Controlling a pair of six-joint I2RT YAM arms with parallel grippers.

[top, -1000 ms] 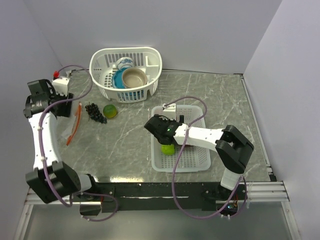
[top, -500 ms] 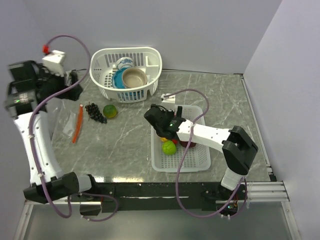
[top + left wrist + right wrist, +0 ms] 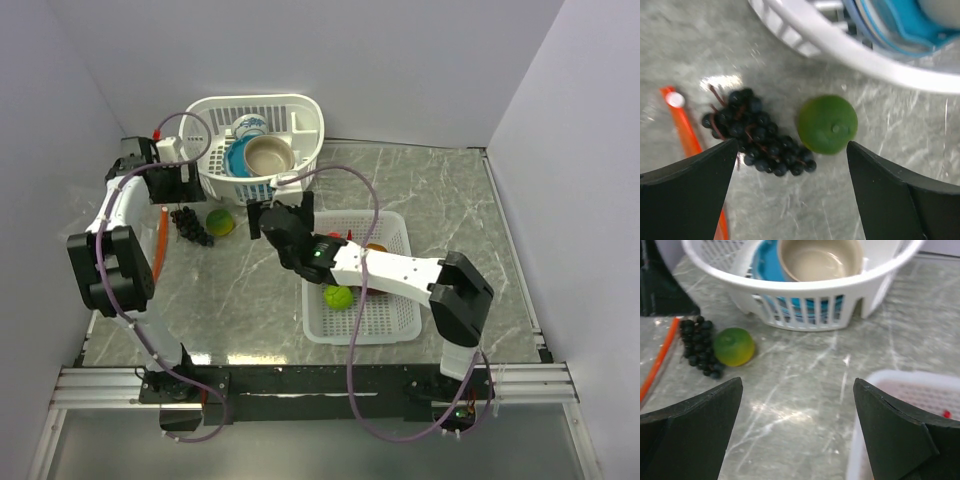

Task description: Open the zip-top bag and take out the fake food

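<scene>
From above, the left gripper (image 3: 183, 192) is seen spread and empty near the far-left corner, just above the grapes (image 3: 190, 225), with the lime (image 3: 221, 222) close beside them. The bag (image 3: 160, 240) is laid along the left edge (only its orange strip is plain; the film is mostly hidden by the left arm). The right gripper (image 3: 262, 218) is held mid-desk, also spread and empty. A green fruit (image 3: 338, 297) is already lodged in the tray (image 3: 400, 325) near the front edge, so the emptying is judged largely done, with the loose pieces left to be gathered.

In the left wrist view, the grapes (image 3: 757, 137) and lime (image 3: 828, 124) are framed between the parted fingers (image 3: 700, 175). One of them must be chosen and centred before a descent is made. The round basket (image 3: 840, 55) is crowded close on the far side, and the strip (image 3: 687, 140) lies beside the grapes.

In the right wrist view, the lime (image 3: 733, 346) and grapes (image 3: 700, 347) are faced from the tray side. Should both arms be sent there, a clash is to be feared.
</scene>
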